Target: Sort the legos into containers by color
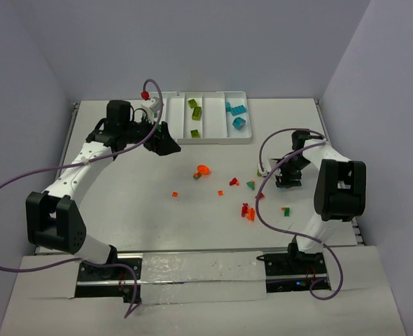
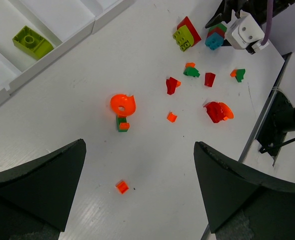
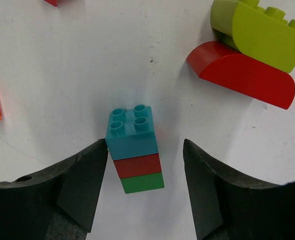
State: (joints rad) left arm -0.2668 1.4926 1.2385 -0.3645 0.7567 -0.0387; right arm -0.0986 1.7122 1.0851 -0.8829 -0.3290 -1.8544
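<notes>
The white tray stands at the back centre, with lime bricks in one compartment and teal bricks in another. Loose legos lie mid-table: an orange round piece on a green bit, a red and orange cluster. My right gripper is open, low over the table, its jaws either side of a teal-red-green stack. The left finger is at the teal brick's edge; the right finger is apart from it. My left gripper is open and empty, high over the table near the tray.
A lime brick on a red curved brick lies just beyond the right gripper. Below the left gripper lie a small orange bit and the orange round piece. The tray's corner with a lime brick shows in the left wrist view.
</notes>
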